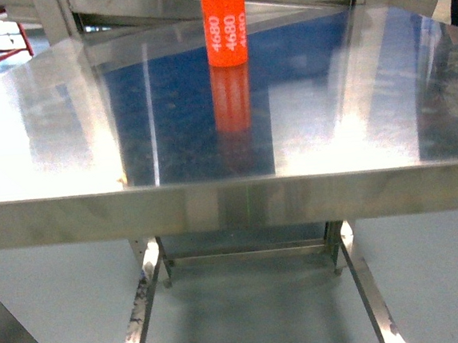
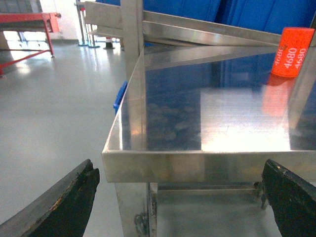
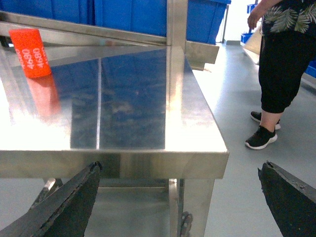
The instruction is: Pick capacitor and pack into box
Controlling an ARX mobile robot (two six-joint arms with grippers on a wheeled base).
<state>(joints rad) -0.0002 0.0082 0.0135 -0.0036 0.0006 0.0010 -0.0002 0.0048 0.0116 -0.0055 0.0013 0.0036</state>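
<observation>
The capacitor (image 1: 225, 22) is an orange upright cylinder printed "4680", standing on the far middle of a shiny steel table (image 1: 232, 205). The left wrist view has the capacitor (image 2: 292, 52) at the upper right, and the right wrist view has the capacitor (image 3: 30, 52) at the upper left. My left gripper (image 2: 180, 170) hangs open below the table's near left corner, nothing between its black fingers. My right gripper (image 3: 180, 170) is open too, low in front of the near right corner and holding nothing. Neither gripper shows in the head view. The box is out of view.
Blue plastic bins (image 3: 133, 15) stand behind the table on a steel rack. A person (image 3: 284, 64) in black trousers stands on the grey floor to the right of the table. A red metal frame (image 2: 29, 22) stands far off on the left.
</observation>
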